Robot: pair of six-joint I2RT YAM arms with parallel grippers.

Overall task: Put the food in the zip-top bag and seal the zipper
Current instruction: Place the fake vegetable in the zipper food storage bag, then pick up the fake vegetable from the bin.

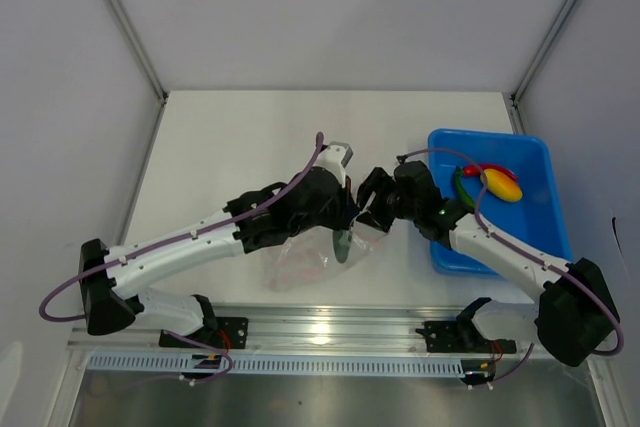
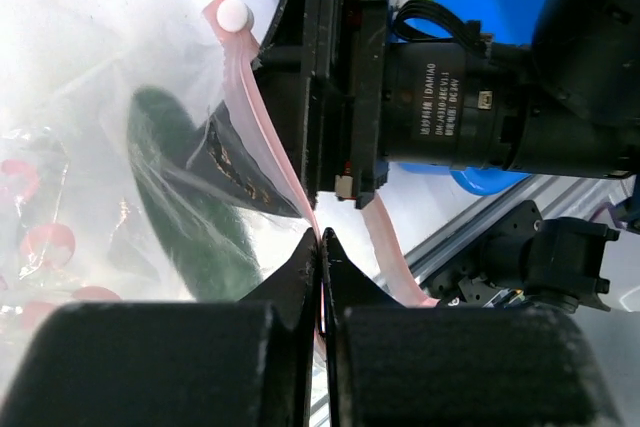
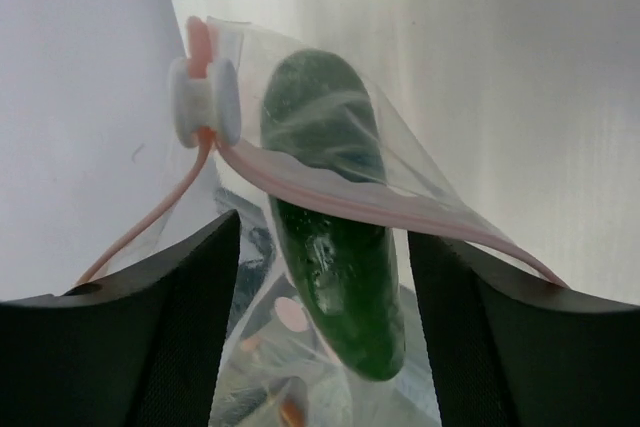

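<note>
Top view overhead; both wrist views close on zip-top bag [image 3: 330,247].

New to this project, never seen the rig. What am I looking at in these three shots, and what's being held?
Two robot arms sit bolted at the near edge of a white table. The overhead view looks down from above and behind them; the other two come from a camera on each wrist.

The left gripper has its fingers pinched shut on the pink zipper of the zip-top bag. The right gripper is open, its fingers reaching into the bag's mouth and spreading it. A dark green piece sits inside. A white slider rides on the zipper's end.

The blue bin on the right holds a red chili and a yellow-orange piece.
</note>
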